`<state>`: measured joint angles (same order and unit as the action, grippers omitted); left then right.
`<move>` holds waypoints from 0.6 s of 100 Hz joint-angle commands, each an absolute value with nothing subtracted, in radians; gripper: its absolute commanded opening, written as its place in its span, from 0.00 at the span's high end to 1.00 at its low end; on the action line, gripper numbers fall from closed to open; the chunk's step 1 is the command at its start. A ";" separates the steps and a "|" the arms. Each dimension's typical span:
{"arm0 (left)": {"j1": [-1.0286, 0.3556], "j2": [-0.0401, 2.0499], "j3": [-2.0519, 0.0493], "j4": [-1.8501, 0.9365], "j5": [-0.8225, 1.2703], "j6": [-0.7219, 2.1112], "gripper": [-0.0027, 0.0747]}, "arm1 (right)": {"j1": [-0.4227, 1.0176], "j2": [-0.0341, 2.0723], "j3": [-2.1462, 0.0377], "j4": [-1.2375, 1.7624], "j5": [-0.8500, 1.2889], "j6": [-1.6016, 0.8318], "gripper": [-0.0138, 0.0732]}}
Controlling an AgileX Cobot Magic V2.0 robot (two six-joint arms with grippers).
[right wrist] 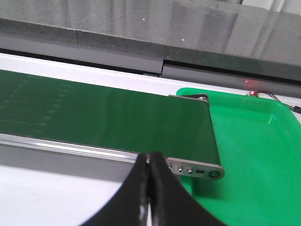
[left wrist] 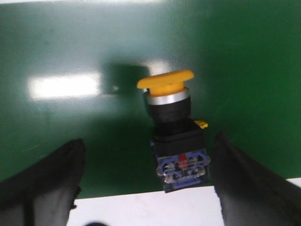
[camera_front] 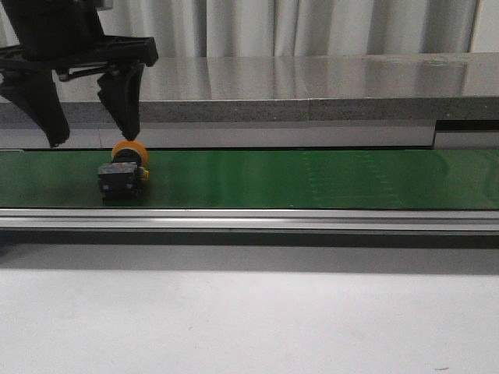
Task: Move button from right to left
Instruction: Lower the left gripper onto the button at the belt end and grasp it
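Over the far-left stretch of the green belt [camera_front: 312, 179], we find the left hand [camera_front: 91, 128] poised with its fingers [camera_front: 123, 101] spread wide apart and holding nothing. Its right fingertip hangs just above the orange-yellow cap; whether it touches the cap we cannot tell from the front view. The button [camera_front: 122, 171] lies on the belt surface directly below and between those fingers, at the belt's left end, which is where the task wants it.

We judge these risks:
- If the left hand rises or swings off line, the fingertip nearest the cap could catch it and roll the button, since it rests on its side and not on a flat base.
- The left wrist view shows the button [left wrist: 176, 132] with its contact-block end close to the near edge of the belt; a nudge that way could tip it off onto the white surface [left wrist: 141, 209].

Orientation: the button's long axis lies roughly flat along the belt surface, running across the belt's width. The cap points toward the belt's far edge and the black body with blue terminals toward the near edge.

In front of the belt's near edge, short of its right end and the green tray [right wrist: 254, 141], the right hand [right wrist: 149, 188] has its fingers pressed together, empty.
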<state>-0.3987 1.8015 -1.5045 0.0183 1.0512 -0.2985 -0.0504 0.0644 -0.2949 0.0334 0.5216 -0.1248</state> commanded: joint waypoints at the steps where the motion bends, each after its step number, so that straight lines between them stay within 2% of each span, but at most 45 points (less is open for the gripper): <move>1: -0.407 1.777 -1.538 0.022 1.042 -0.326 0.26 | -0.050 0.072 -0.320 0.026 0.437 -0.124 0.92; 43: -0.405 1.850 -1.538 0.046 1.048 -0.327 0.27 | -0.050 0.072 -0.320 0.026 0.437 -0.124 0.92; 50: -0.405 1.855 -1.538 0.055 1.055 -0.327 0.33 | -0.050 0.072 -0.320 0.026 0.437 -0.124 0.92; 60: -0.405 1.856 -1.538 0.060 1.062 -0.327 0.56 | -0.050 0.072 -0.320 0.026 0.437 -0.124 0.92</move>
<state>-0.4005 1.9033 -1.5064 0.0535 1.0650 -0.3145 -0.0504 0.0644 -0.2949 0.0334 0.5216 -0.1248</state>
